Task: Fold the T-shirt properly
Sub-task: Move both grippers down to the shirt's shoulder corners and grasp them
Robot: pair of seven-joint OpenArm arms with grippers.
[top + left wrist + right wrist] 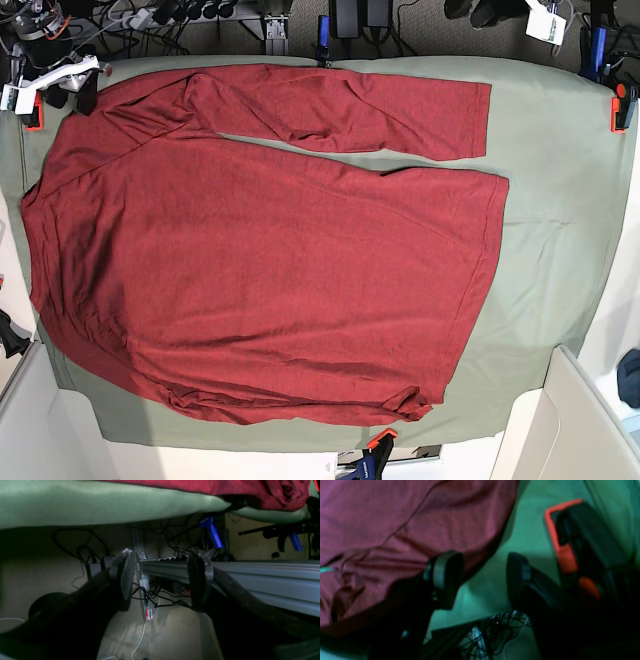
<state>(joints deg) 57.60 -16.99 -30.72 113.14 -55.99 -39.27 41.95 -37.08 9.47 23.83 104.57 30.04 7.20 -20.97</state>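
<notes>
Gaping fingers on both grippers, empty, near the T-shirt point(260, 260); tag lettering too blurred to read.

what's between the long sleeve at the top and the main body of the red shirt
In the base view, a narrow wedge of bare green table cover shows between the sleeve and the body of the T-shirt; nothing else lies there.

T-shirt point(260, 260) (spread flat) on green table cover point(555, 200)
</notes>
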